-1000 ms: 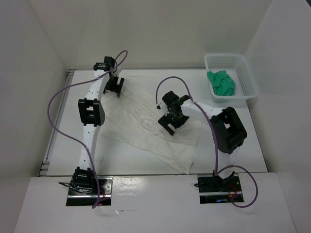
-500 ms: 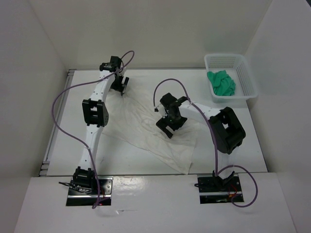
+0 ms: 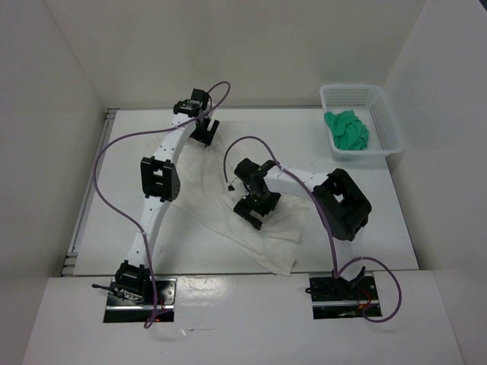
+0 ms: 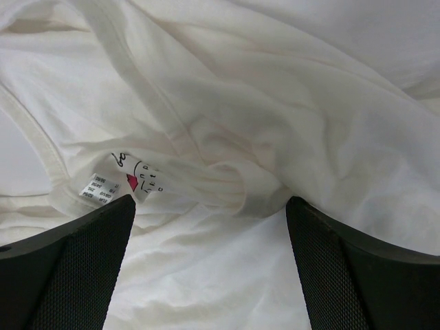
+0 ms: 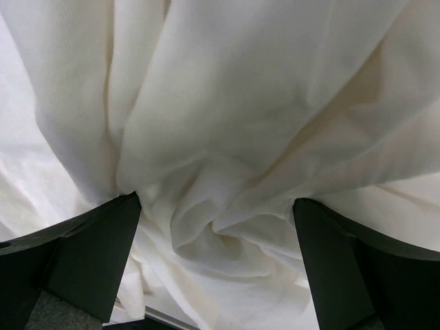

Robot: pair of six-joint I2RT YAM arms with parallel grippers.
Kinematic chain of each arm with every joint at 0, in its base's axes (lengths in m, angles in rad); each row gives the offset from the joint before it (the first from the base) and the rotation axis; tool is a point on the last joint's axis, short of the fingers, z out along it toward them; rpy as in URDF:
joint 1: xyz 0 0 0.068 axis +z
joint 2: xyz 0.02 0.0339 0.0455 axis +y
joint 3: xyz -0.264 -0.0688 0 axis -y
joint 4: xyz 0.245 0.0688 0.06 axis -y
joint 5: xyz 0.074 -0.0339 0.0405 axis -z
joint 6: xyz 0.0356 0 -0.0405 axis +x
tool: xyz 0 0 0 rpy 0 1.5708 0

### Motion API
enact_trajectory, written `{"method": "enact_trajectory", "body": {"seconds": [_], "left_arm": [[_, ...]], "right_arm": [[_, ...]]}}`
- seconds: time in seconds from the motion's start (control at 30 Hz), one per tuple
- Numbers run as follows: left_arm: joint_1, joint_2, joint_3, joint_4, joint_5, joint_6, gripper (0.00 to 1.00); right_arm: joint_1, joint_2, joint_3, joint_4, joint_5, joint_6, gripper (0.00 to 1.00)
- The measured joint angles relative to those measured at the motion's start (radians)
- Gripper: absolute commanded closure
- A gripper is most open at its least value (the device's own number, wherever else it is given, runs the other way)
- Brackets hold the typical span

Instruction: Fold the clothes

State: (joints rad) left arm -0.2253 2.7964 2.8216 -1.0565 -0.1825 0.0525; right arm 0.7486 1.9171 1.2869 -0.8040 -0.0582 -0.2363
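The white garment (image 3: 213, 201) lies spread and wrinkled across the middle of the counter (image 3: 380, 228), running from the far left down to a corner at the near right. The left gripper (image 3: 204, 131) hangs over the garment's far edge with its jaws spread wide and nothing between them. In the left wrist view the gripper (image 4: 210, 227) looks down on the fabric (image 4: 275, 103), its two dark fingers (image 4: 75, 261) well apart. Just beyond the left finger sits a small printed label (image 4: 103, 185) with a red mark, beside a curved hemmed edge that looks like the neckline (image 4: 34, 130). The right gripper (image 3: 255, 209) is low over the middle of the garment, its jaws also wide apart. In the right wrist view the gripper (image 5: 216, 227) has a bunch of gathered folds (image 5: 206, 192) lying between its fingers (image 5: 89, 261); the cloth rises in deep pleats beyond them, and neither finger pinches it. At the far right of the counter stands a white mesh basket (image 3: 369, 153) holding a crumpled green cloth (image 3: 346, 129), well apart from the garment.
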Motion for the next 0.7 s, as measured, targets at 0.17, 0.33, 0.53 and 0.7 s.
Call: {"method": "enact_trajectory", "body": {"seconds": [0.17,0.33,0.53,0.7], "left_arm": [[-0.013,0.003,0.005,0.010,0.000,0.000,0.03],[-0.020,0.010,0.018,0.013,0.002,0.000,0.03],[-0.042,0.018,0.032,0.027,0.006,0.000,0.03],[-0.056,0.030,0.050,0.040,0.025,0.000,0.03]], "right_arm": [[0.027,0.039,0.049,-0.036,0.009,0.000,0.01],[0.103,0.082,0.115,-0.053,0.004,0.000,0.01],[0.199,0.159,0.256,-0.046,-0.129,-0.004,0.01],[0.234,0.259,0.415,-0.047,-0.267,0.002,0.01]]}}
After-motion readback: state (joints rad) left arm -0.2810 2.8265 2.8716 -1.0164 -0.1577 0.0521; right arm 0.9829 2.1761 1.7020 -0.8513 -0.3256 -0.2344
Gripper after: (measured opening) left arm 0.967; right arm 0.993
